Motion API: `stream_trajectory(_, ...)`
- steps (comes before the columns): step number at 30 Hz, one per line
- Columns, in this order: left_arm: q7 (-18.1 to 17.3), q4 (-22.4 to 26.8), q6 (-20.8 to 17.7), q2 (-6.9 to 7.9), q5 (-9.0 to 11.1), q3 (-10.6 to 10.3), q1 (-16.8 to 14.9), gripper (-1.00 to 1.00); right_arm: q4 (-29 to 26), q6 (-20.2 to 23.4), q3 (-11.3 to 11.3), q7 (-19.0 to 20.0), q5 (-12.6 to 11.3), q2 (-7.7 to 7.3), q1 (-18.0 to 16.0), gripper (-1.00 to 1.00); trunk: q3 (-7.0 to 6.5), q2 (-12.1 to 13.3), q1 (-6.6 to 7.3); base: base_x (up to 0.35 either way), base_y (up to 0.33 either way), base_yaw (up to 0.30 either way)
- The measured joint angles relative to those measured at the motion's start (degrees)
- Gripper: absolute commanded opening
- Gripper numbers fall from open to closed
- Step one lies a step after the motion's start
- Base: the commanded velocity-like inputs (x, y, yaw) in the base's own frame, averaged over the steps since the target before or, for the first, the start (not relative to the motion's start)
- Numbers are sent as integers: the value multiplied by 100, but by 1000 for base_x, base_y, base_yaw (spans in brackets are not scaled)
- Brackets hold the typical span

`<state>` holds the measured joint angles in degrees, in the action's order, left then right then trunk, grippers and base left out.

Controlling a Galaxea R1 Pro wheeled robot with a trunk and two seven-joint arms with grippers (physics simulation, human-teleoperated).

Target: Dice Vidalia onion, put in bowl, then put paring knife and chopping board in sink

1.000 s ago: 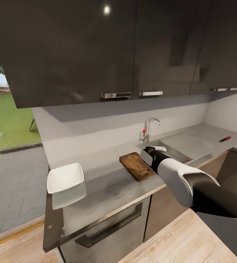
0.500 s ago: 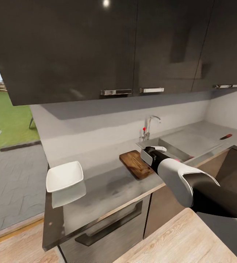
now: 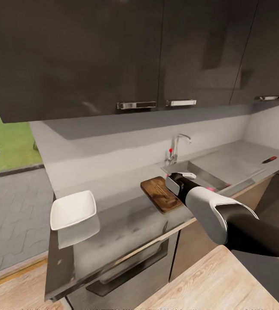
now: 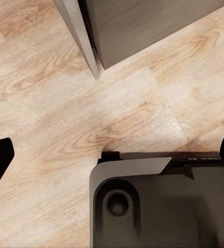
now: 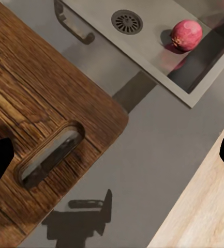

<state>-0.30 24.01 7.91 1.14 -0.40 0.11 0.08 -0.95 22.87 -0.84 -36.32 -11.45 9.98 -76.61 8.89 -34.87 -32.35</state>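
Observation:
In the right wrist view, the pinkish Vidalia onion (image 5: 186, 34) lies in the grey sink (image 5: 152, 45) beside the round drain. The dark wood chopping board (image 5: 39, 108) rests on the countertop (image 5: 158, 155), its handle slot towards the counter's front edge. My right gripper (image 5: 112, 160) hovers open over the board's slotted end, nothing between its fingers. From the head, the right gripper (image 3: 183, 176) reaches over the board (image 3: 158, 193), left of the sink (image 3: 201, 171). A sliver of onion (image 3: 208, 188) peeks past my forearm. The white bowl (image 3: 72, 209) sits at the counter's left end. The paring knife (image 3: 269, 159) lies far right. My left gripper (image 4: 112, 155) hangs open over the floor.
Dark upper cabinets (image 3: 113, 56) hang low over the counter. A chrome tap (image 3: 176, 148) stands behind the sink, with the drainboard (image 3: 225, 163) to its right. Below the counter is a drawer front (image 3: 126, 271). My base (image 4: 158, 206) and wood floor (image 4: 55, 119) are in the left wrist view.
The whole head view has shifted, so the camera moved: counter and bowl sit slightly further left and the cabinets higher. My right arm holds the same pose. The onion's pink edge now peeks out.

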Motion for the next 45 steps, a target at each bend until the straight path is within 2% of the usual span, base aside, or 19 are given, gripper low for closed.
stream_trajectory(18,-9,-19,9,-22,15,-44,0,100,0,0,0,1,-1,0,0,100,162,0,0,1,0,0)
stream_trajectory(25,-9,-184,1,-135,16,-41,0,100,0,0,0,0,4,0,0,100,226,0,0,0,0,0)
stream_trajectory(45,-9,-202,0,-140,16,-27,0,100,0,0,0,3,1,0,0,100,406,-1,1,41,0,0)
